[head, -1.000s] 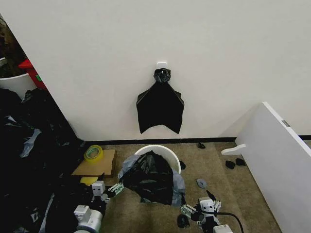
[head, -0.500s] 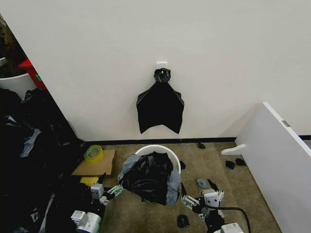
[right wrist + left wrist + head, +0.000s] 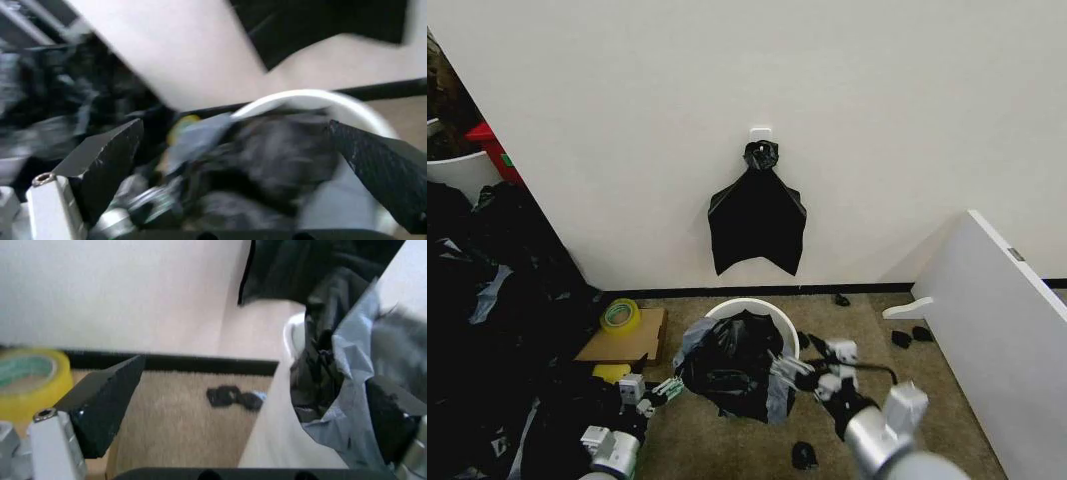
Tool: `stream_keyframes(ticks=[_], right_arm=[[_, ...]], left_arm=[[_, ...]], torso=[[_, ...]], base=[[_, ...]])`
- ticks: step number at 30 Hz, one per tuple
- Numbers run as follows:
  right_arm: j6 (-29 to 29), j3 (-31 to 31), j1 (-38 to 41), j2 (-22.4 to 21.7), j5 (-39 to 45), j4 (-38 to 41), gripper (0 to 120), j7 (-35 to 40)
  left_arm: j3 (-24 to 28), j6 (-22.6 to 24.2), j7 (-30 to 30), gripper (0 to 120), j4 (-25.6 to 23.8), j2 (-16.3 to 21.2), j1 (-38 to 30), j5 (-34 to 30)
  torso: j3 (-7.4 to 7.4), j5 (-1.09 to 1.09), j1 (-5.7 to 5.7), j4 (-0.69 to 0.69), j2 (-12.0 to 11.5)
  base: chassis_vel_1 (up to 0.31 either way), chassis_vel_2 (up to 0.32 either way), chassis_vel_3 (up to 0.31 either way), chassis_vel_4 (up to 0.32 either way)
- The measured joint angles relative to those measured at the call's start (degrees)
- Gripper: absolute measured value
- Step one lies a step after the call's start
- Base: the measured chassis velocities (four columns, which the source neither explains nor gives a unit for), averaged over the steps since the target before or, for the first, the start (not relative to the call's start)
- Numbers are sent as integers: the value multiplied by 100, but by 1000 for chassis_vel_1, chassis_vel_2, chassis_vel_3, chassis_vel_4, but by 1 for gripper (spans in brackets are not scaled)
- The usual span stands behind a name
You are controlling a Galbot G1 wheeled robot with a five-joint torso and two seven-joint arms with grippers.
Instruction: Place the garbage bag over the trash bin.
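Garbage bag (image 3: 732, 375) sits bunched in and over the trash bin (image 3: 757, 312) on the floor by the wall, rim not yet covered. Your left claw (image 3: 659, 393) stays at the bag's left edge, jaws spread wide, gripping nothing. Your right claw (image 3: 789, 368) has swung up to the bag's right side, jaws also open, so I judge you are positioned to pull the mouth outward.
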Motion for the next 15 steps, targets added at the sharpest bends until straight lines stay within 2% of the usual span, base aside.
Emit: stream_keyframes(ticks=[2, 3, 6, 9, 15], right_arm=[[-420, -232, 472, 93, 562, -225, 100, 320], [-420, -232, 472, 93, 562, -225, 100, 320], [-821, -626, 1283, 477, 1180, -808, 100, 877], [-988, -842, 1740, 737, 1430, -1143, 100, 1148], [-1102, -1262, 2101, 1039, 1338, -1647, 99, 1368]], left_arm=[[14, 29, 6, 100, -31, -19, -3, 47], [14, 29, 6, 100, -31, -19, -3, 47], [15, 56, 6, 100, -53, -59, 36, 100], [16, 66, 6, 100, -54, -73, 88, 125], [9, 68, 5, 100, -55, -87, 143, 151]], torso=[[0, 2, 0, 5, -1], [0, 2, 0, 5, -1], [1, 3, 0, 7, -1], [0, 0, 0, 6, -1], [0, 0, 0, 5, -1]], base=[[0, 0, 0, 0], [0, 0, 0, 0], [0, 0, 0, 0], [0, 0, 0, 0], [0, 0, 0, 0]])
